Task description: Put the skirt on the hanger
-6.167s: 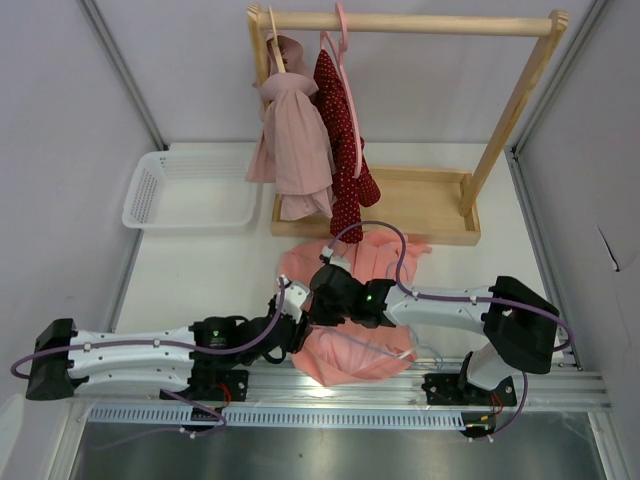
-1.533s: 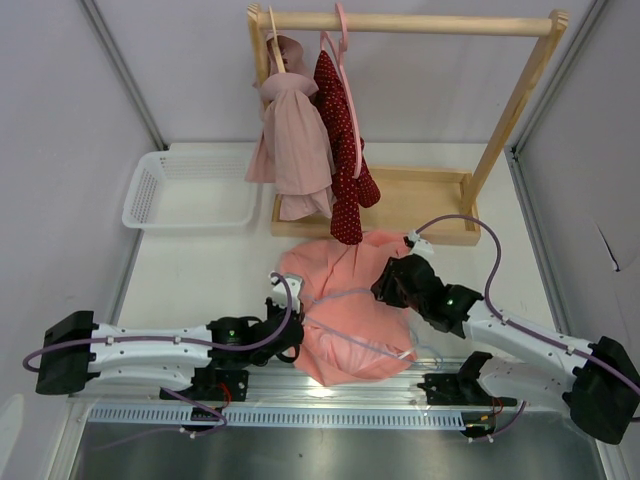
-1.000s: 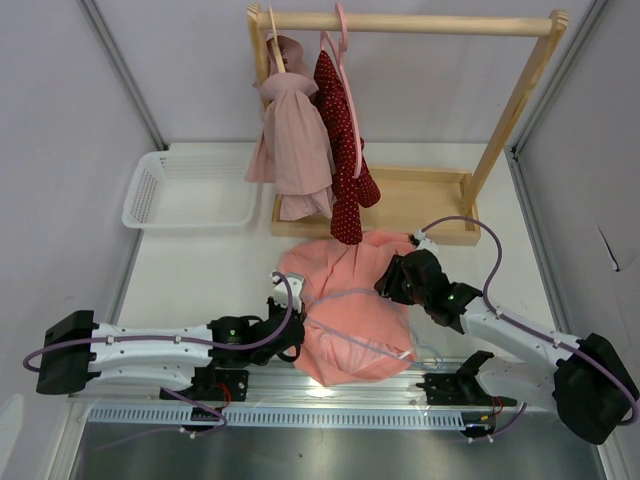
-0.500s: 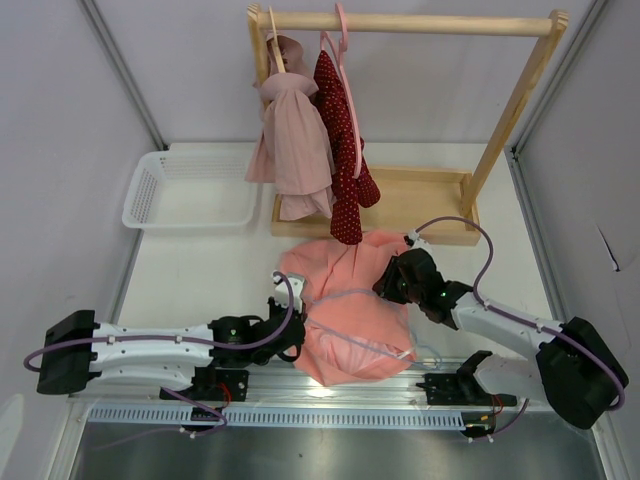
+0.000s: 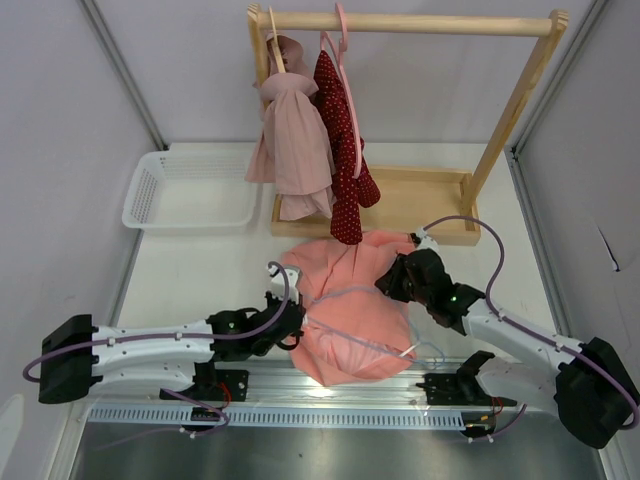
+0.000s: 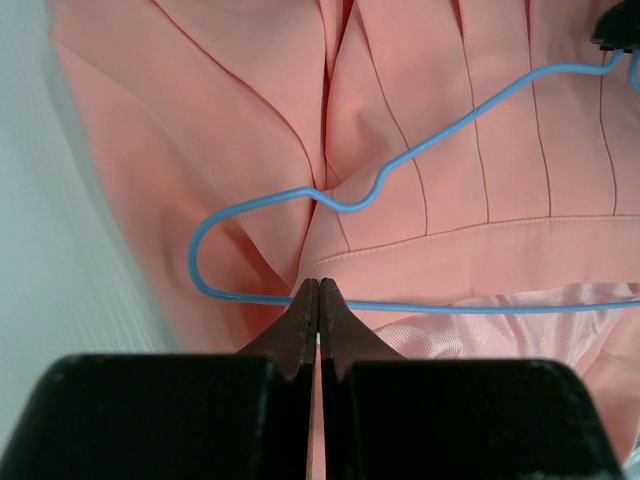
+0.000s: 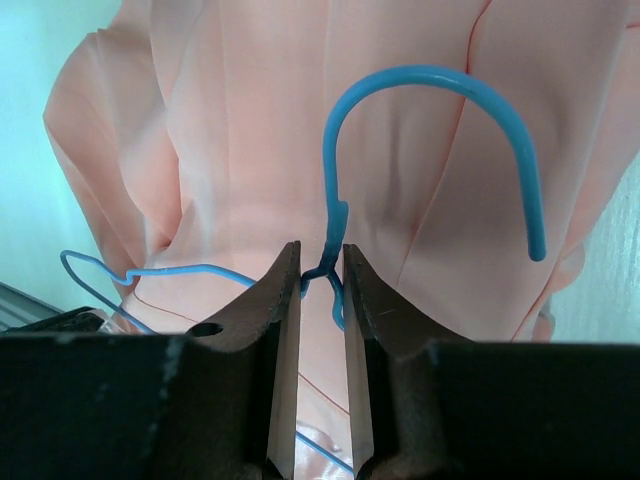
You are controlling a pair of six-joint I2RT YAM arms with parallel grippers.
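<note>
Gripping the hanger (image 7: 432,71) at its neck, over the spread skirt (image 5: 350,310).
The right end effector (image 7: 322,265) is clenched on the blue wire's twisted neck, the hook just ahead of its fingers. The left end effector (image 6: 318,295) is pressed closed at the lower wire; whether it pinches anything, I cannot tell. The skirt lies on the surface (image 5: 200,270) beneath both.

Hanger (image 6: 480,310) runs off L-wrist view's right edge; R claw (image 7: 320,262) hides its neck base.
</note>
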